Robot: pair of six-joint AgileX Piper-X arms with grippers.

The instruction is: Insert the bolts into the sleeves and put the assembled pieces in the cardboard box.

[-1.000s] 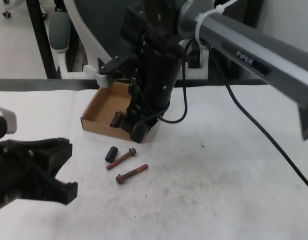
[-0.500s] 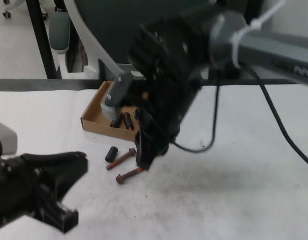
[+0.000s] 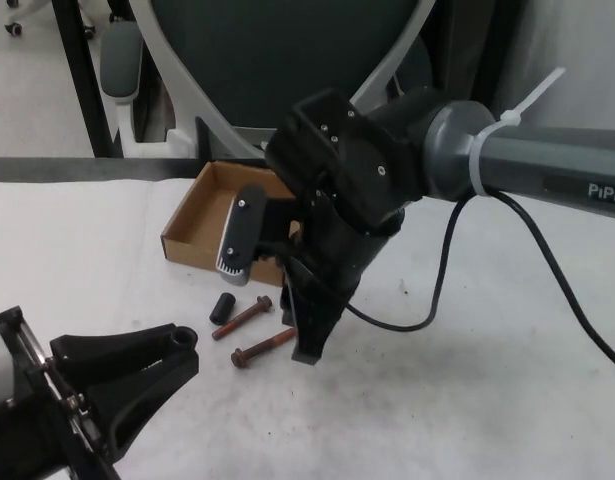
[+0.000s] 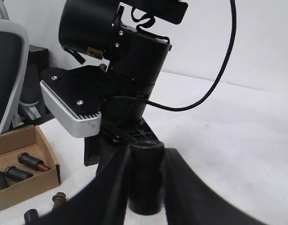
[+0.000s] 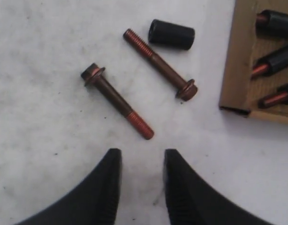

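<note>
Jaws of my right tool (image 5: 141, 154) stood spread and empty over the white worktop (image 5: 40, 140), near two rust-brown steel bolts (image 5: 118, 101) (image 5: 160, 65). A loose black cylindrical sleeve (image 5: 172, 33) lay beside the brown cardboard box (image 5: 235, 56), which held three assembled pieces (image 5: 275, 61). My left tool (image 4: 146, 154) pinched another black sleeve (image 4: 144, 187).

High camera looks down over the bench (image 3: 487, 400); right wrist camera, close above, shares the bolts (image 5: 118, 101).

Your right arm (image 3: 552, 168) is grey, with a white zip tie (image 3: 480, 150), black cable (image 3: 443, 262) and black right gripper (image 5: 141, 161).
</note>
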